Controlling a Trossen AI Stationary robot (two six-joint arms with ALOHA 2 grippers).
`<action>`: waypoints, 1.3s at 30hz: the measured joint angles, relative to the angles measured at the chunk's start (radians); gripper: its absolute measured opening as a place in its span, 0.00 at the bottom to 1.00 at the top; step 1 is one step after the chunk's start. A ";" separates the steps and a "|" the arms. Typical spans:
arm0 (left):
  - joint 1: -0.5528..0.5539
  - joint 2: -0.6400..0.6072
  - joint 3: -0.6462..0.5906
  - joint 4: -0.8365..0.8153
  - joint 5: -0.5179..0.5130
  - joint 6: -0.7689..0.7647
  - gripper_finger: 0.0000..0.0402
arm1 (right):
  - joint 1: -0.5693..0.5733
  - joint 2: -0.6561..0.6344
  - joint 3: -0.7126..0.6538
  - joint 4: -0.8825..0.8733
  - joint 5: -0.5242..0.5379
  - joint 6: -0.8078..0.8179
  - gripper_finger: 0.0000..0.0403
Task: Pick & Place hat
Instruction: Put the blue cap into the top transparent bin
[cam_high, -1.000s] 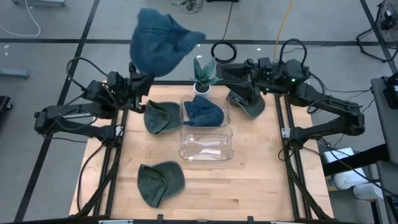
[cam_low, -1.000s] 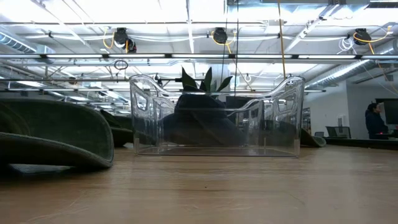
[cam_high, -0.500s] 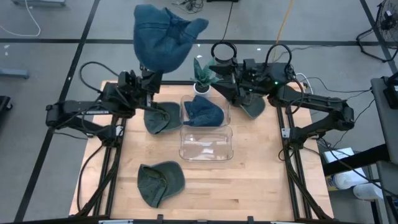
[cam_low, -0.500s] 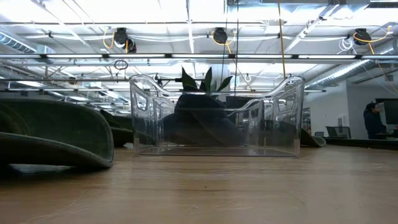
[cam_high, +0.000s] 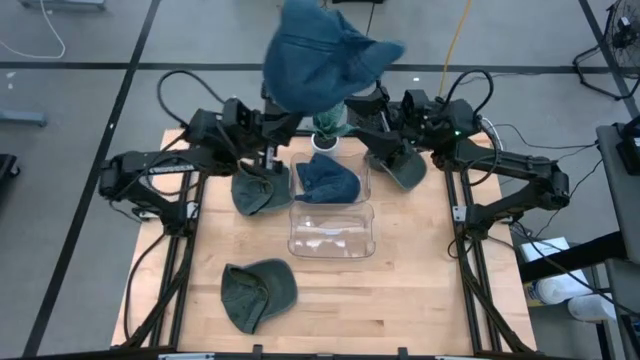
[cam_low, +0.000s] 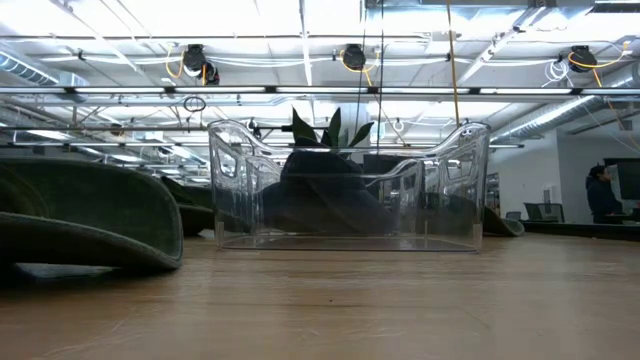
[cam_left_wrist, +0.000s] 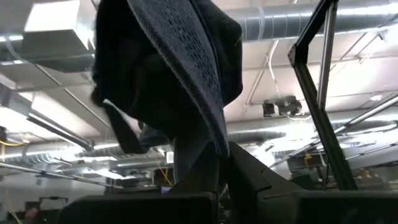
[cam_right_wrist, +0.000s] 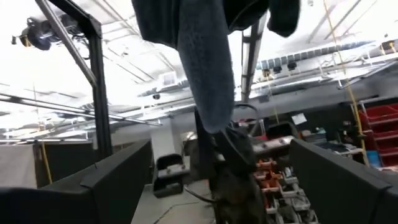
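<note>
High view: left gripper (cam_high: 290, 120) is holding the blue hat (cam_high: 320, 55) aloft, jaws clamped on it.
Right gripper (cam_high: 365, 110) is waiting alongside, jaws apart; bring the hat to its open jaws and let it grip before releasing.

Down on the wooden counter (cam_high: 400, 280) there's a small potted plant (cam_high: 328, 125) standing at the far edge, its spiky green leaves showing from the low view too, poking up in the middle distance. Around the counter, grey floor (cam_high: 90, 250) with dark lines running across it, and a yellow cable (cam_high: 458, 35) trailing off at the back. Over in the room beyond, a person (cam_low: 603, 195) stands at the far right, and ceiling lights (cam_low: 250, 15) glare overhead.
</note>
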 joint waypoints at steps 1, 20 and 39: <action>0.000 0.015 0.011 -0.002 0.004 -0.011 0.03 | 0.000 0.000 0.003 0.000 -0.010 0.001 0.91; 0.001 0.098 0.033 -0.017 -0.028 -0.072 0.03 | 0.060 -0.018 0.009 0.019 -0.066 -0.078 0.78; 0.001 0.098 0.034 -0.089 0.015 -0.119 0.06 | 0.059 -0.022 0.007 0.016 -0.068 -0.053 0.01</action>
